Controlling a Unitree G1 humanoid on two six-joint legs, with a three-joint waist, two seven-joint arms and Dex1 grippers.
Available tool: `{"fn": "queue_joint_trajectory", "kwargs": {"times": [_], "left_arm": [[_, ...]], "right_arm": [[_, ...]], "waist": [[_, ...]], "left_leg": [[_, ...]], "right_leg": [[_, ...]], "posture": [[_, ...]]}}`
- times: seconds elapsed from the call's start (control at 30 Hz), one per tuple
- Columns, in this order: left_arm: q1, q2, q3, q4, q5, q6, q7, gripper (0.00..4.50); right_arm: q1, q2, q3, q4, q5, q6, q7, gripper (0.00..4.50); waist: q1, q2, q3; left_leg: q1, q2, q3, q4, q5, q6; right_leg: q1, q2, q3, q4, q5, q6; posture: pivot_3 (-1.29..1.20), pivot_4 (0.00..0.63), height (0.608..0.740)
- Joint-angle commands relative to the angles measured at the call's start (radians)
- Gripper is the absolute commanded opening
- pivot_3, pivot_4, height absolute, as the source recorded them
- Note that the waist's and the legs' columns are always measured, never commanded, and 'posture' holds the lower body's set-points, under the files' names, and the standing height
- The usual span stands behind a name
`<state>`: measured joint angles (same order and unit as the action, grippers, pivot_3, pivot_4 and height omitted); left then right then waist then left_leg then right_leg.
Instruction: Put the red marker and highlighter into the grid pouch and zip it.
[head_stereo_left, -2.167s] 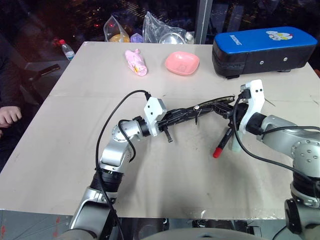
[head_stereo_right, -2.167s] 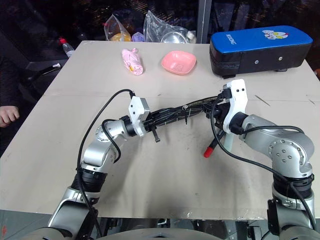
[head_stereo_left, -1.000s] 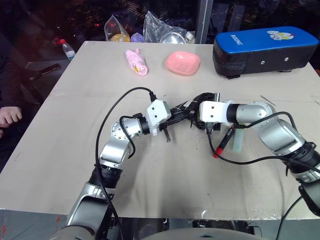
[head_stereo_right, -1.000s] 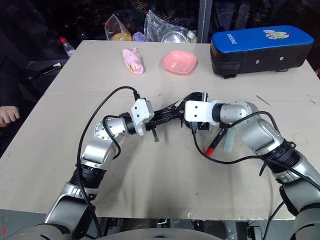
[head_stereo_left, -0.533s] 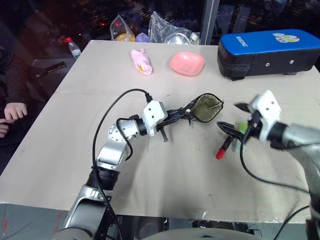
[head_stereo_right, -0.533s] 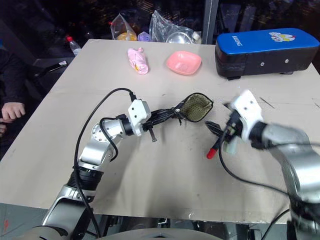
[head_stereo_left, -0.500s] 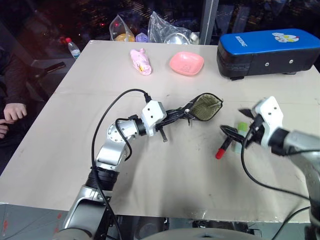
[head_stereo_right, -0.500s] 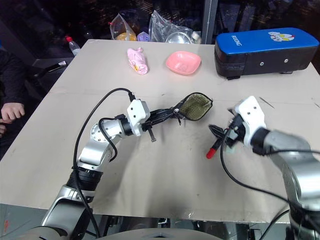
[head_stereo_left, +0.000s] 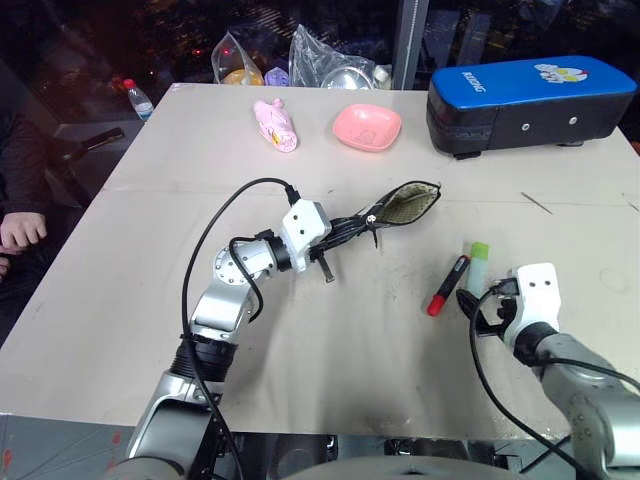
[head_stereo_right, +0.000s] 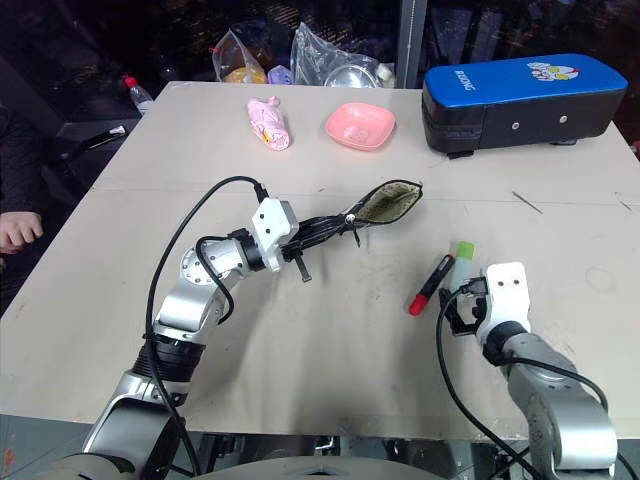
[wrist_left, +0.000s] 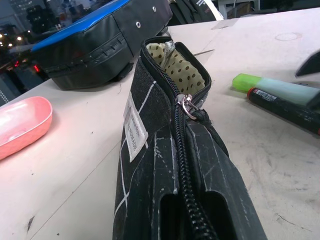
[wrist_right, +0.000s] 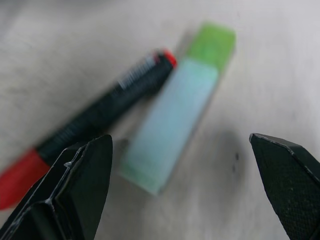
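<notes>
The right hand (head_stereo_left: 487, 310) has pulled back from the grid pouch (head_stereo_left: 405, 207) and now hangs wide open beside the pens. The left hand (head_stereo_left: 345, 232) is clenched on the pouch, mouth open. The red marker (head_stereo_left: 447, 285) and highlighter (head_stereo_left: 476, 267) lie touching on the bench (head_stereo_left: 150, 300), at 5 o'clock from the pouch; packing and zipping remain.

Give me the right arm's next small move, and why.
Probably ease the right gripper forward and down to straddle the highlighter, then close. Its fingers are open with the highlighter lying between and ahead of them, beside the red marker, both on the table. The left gripper already holds the grid pouch with its mouth unzipped.
</notes>
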<state>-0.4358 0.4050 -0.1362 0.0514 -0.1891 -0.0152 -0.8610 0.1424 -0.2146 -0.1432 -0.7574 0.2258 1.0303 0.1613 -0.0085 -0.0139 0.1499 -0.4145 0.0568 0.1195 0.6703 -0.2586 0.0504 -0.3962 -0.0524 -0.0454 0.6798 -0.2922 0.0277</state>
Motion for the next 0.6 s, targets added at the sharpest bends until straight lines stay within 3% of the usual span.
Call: {"fn": "queue_joint_trajectory", "kwargs": {"times": [0.03,0.07,0.2,0.23,0.33,0.4,0.5,0.6], "left_arm": [[-0.005,0.0,0.01,-0.044,-0.002,0.0,0.015,0.0],[-0.004,0.001,0.01,-0.045,-0.002,0.001,0.016,0.0],[-0.004,0.004,0.013,-0.048,0.0,0.005,0.023,0.0],[-0.003,0.004,0.013,-0.049,0.0,0.006,0.024,0.0],[-0.002,0.002,0.012,-0.048,-0.001,0.007,0.027,0.0],[-0.001,0.002,0.012,-0.046,-0.001,0.006,0.027,0.0],[0.0,0.002,0.011,-0.043,-0.002,0.005,0.026,0.0],[-0.004,0.0,0.005,-0.04,-0.001,0.006,0.02,0.0]], "right_arm": [[-0.008,0.017,0.038,0.016,-0.021,-0.062,-0.027,4.45],[-0.009,0.021,0.046,0.025,-0.029,-0.073,-0.034,4.45],[-0.017,0.005,0.053,0.046,-0.061,-0.102,-0.055,2.58],[-0.019,-0.001,0.048,0.046,-0.065,-0.105,-0.056,1.94],[-0.055,0.0,-0.027,0.026,-0.061,-0.092,-0.078,0.8],[-0.083,-0.016,-0.071,0.007,-0.043,-0.07,-0.069,0.8],[-0.141,-0.132,-0.135,-0.011,-0.008,-0.056,0.021,0.8],[-0.197,-0.415,-0.121,-0.007,0.011,-0.151,0.253,0.8]], "waist": [[-0.001,0.0,0.0],[-0.002,0.0,0.0],[-0.002,0.0,0.0],[-0.002,0.0,0.0],[-0.001,0.0,0.0],[-0.001,0.0,0.0],[-0.002,0.0,0.0],[-0.002,0.003,0.001]], "left_leg": [[0.0,0.0,0.0,0.0,0.0,0.0],[0.0,0.0,0.0,0.0,0.0,0.0],[0.0,0.0,0.0,0.0,0.0,0.0],[0.0,0.0,0.0,0.0,0.0,0.0],[0.0,0.0,0.0,0.0,0.0,0.0],[0.0,0.0,0.0,0.0,0.0,0.0],[0.0,0.0,0.0,0.0,0.0,0.0],[0.0,0.0,0.0,0.0,0.0,0.0]], "right_leg": [[0.0,0.0,0.0,0.0,0.0,0.0],[0.0,0.0,0.0,0.0,0.0,0.0],[0.0,0.0,0.0,0.0,0.0,0.0],[0.0,0.0,0.0,0.0,0.0,0.0],[0.0,0.0,0.0,0.0,0.0,0.0],[0.0,0.0,0.0,0.0,0.0,0.0],[0.0,0.0,0.0,0.0,0.0,0.0],[0.0,0.0,0.0,0.0,0.0,0.0]], "posture": [[0.0,0.15,0.74],[0.0,0.15,0.74],[0.0,0.15,0.74],[0.0,0.15,0.74],[0.0,0.15,0.74],[0.0,0.15,0.74],[0.0,0.15,0.74],[0.0,0.15,0.74]]}}
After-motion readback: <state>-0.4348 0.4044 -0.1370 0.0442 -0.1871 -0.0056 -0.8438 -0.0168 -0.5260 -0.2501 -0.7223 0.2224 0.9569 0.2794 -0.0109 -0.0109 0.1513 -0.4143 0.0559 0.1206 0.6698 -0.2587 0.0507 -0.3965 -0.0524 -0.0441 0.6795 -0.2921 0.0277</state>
